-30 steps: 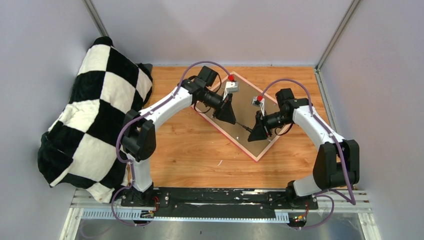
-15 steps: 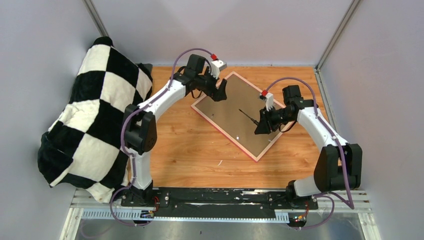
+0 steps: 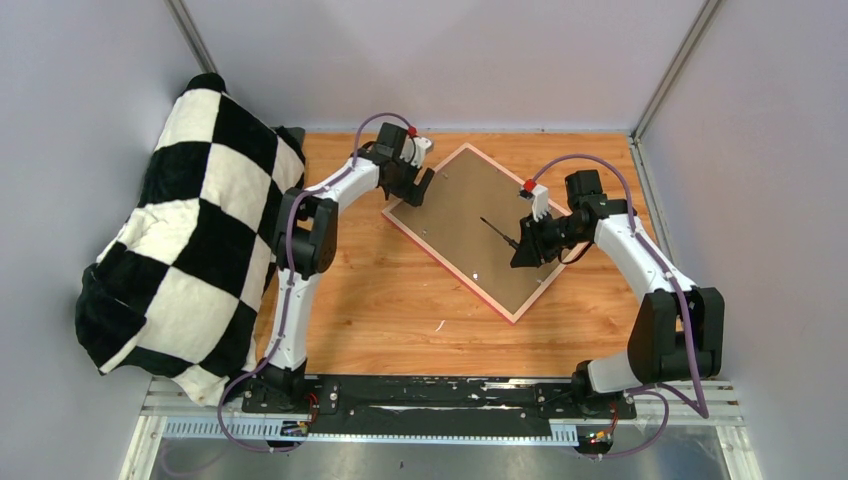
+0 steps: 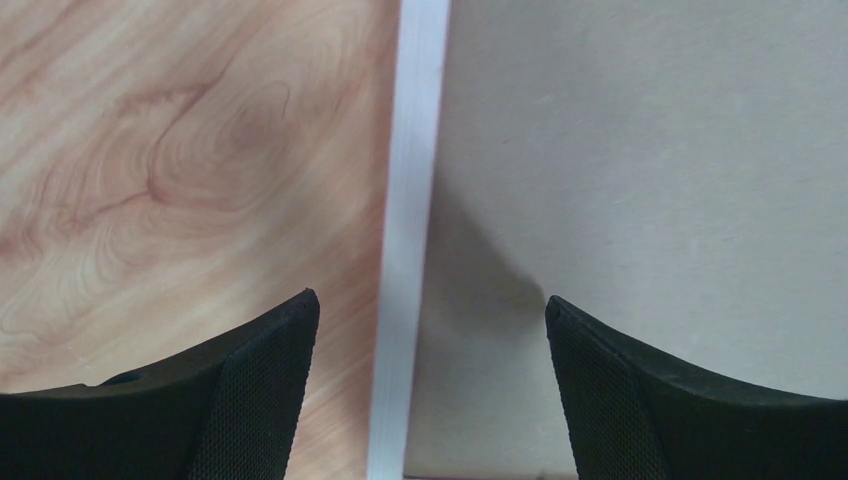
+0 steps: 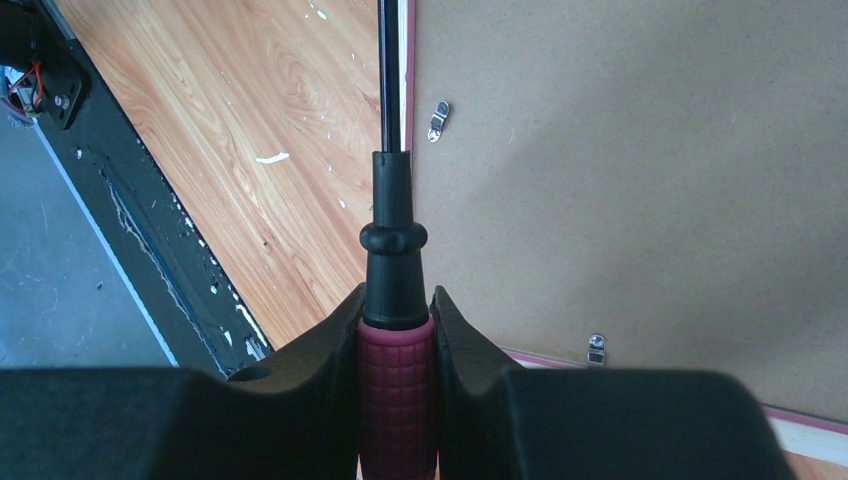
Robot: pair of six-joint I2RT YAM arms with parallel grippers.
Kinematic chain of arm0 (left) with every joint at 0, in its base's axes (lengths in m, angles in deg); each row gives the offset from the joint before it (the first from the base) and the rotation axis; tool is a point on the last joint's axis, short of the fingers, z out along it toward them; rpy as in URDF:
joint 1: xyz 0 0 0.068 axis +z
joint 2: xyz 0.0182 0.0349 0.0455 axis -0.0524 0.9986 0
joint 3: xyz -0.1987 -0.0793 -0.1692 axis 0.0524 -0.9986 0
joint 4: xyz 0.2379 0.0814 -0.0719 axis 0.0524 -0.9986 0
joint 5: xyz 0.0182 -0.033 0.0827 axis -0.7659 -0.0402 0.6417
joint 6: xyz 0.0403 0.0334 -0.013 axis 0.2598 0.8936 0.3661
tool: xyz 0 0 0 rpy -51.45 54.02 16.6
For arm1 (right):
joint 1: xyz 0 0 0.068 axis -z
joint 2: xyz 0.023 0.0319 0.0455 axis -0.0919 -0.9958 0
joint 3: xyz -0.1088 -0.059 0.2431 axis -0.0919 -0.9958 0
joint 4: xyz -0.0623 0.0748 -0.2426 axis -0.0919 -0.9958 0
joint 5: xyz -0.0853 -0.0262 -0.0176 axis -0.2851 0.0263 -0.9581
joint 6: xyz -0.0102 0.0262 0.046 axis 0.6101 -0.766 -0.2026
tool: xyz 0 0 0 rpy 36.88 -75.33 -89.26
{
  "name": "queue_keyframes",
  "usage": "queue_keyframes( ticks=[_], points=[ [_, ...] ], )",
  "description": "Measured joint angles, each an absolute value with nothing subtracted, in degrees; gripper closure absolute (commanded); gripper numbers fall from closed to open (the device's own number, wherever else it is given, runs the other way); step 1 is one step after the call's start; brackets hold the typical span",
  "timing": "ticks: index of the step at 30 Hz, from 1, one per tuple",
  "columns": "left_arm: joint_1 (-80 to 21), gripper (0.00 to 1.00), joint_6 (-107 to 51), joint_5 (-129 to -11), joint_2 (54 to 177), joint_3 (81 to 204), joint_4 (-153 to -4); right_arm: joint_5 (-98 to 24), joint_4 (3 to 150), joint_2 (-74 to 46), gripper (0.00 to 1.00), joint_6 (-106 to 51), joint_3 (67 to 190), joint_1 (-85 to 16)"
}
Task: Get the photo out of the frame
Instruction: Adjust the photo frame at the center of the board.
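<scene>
The frame (image 3: 516, 317) lies face down on the wooden table, its pink border showing around the brown backing board (image 3: 465, 215). The photo is hidden beneath that board. My left gripper (image 3: 413, 190) hovers open over the frame's far left edge; in the left wrist view its fingers (image 4: 250, 390) straddle the pale frame edge (image 4: 408, 200), touching nothing. My right gripper (image 3: 522, 250) is shut on the maroon handle of a screwdriver (image 5: 397, 250), whose black shaft (image 3: 495, 231) points across the board.
A black-and-white checkered blanket (image 3: 180, 240) is heaped at the table's left side. Small metal clips (image 5: 438, 120) sit along the board's edges. White specks (image 3: 438, 325) lie on the wood in front of the frame. Grey walls close in the table.
My left gripper has opened and pulled back from the middle of the board to the frame's far left edge. The right gripper, still on the screwdriver, shifted slightly right, then held.
</scene>
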State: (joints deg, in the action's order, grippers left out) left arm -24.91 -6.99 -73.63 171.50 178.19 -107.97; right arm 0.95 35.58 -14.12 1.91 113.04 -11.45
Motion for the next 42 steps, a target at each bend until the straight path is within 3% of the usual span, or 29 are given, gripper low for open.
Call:
queue_keyframes(
  ticks=[4, 9, 15, 24, 33, 38, 42],
  points=[
    [-24.0, 0.25, -6.9, -72.9, 172.4, 178.3, -108.8, 0.9, 35.7, -14.1, 1.0, 1.8, 113.0, -11.4],
    [-23.4, 0.49, -7.1, -73.0, 172.4, 179.2, -109.2, 0.9, 35.8, -14.1, 1.0, 1.6, 113.0, -11.4],
    [-23.0, 0.7, -7.8, -75.9, 173.1, 179.9, -111.4, 0.9, 35.9, -14.1, 1.0, 1.6, 113.0, -11.4],
    [-22.0, 0.81, -10.7, -77.5, 167.3, 169.9, -109.4, 0.9, 35.9, -14.1, 1.0, 1.6, 113.0, -11.4],
    [-21.9, 0.75, -12.0, -79.5, 157.1, 155.0, -110.6, 0.9, 36.0, -14.1, 1.0, 1.4, 113.0, -11.4],
    [-22.0, 0.53, -12.1, -80.8, 151.0, 148.4, -114.1, 0.8, 36.0, -14.1, 1.0, 1.3, 113.0, -11.3],
    [-22.0, 0.41, -12.3, -80.4, 148.7, 149.0, -115.8, 0.0, 36.0, -14.1, 1.0, 1.4, 113.0, -11.3]
  ],
)
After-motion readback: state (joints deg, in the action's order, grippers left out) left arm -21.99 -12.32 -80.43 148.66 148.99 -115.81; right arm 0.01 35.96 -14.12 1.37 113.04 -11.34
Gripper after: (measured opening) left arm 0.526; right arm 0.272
